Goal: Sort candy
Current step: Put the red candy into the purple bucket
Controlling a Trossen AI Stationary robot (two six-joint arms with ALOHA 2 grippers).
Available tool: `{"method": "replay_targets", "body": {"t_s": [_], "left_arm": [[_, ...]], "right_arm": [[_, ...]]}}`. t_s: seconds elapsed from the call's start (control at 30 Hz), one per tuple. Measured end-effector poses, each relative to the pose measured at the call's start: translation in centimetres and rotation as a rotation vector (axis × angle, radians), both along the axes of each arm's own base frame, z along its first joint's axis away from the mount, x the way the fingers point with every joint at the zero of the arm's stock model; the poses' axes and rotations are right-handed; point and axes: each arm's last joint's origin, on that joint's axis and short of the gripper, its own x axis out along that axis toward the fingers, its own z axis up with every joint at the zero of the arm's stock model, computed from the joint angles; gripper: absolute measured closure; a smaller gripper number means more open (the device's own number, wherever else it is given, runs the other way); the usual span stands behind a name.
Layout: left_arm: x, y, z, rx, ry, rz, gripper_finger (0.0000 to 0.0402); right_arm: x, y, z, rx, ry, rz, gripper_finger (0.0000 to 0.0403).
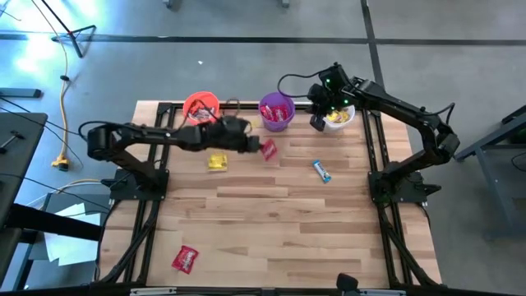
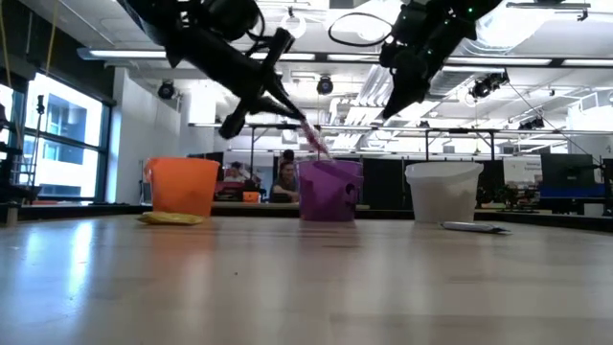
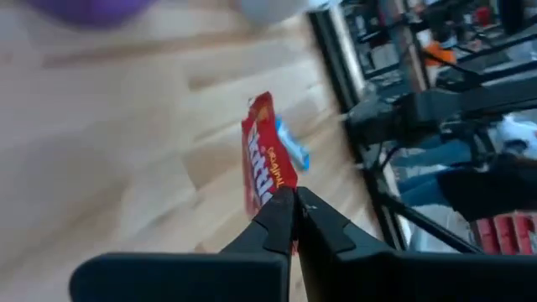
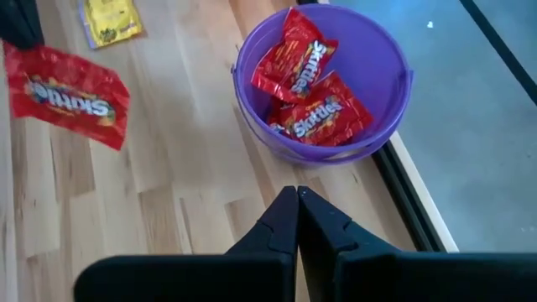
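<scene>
High view: left gripper (image 1: 256, 145) clamped on red Skittles packet (image 1: 269, 150), held just short of purple cup (image 1: 277, 113). Packet hangs lengthwise from the jaws. Right gripper (image 1: 319, 123), jaws together, empty, beside white cup (image 1: 339, 118).

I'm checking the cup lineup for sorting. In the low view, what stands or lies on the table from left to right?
Orange cup with the yellow candy at its foot → purple cup → white cup → blue-and-white bar.
</scene>
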Motion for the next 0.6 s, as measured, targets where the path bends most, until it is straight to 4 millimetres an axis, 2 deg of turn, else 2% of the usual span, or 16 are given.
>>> {"method": "replay_targets", "body": {"t_s": [0.17, 0.37, 0.47, 0.6], "left_arm": [[-0.2, 3.3, 2.2, 0.123, -0.029, 0.002, 0.0401], [-0.5, 9.5, 4.7, 0.278, -0.006, 0.036, 0.0401], [-0.5, 12.5, 4.6, 0.287, 0.015, 0.006, 0.0401], [0.0, 14.9, 4.0, 0.289, 0.002, -0.047, 0.0401]], "right_arm": [[0.2, -0.1, 0.2, 0.011, -0.030, -0.033, 0.0403], [0.4, -0.3, 0.4, 0.031, -0.077, -0.084, 0.0403], [0.5, -0.4, 0.6, 0.034, -0.102, -0.104, 0.0403], [0.6, -0.5, 0.7, 0.039, -0.122, -0.133, 0.0403]]}}
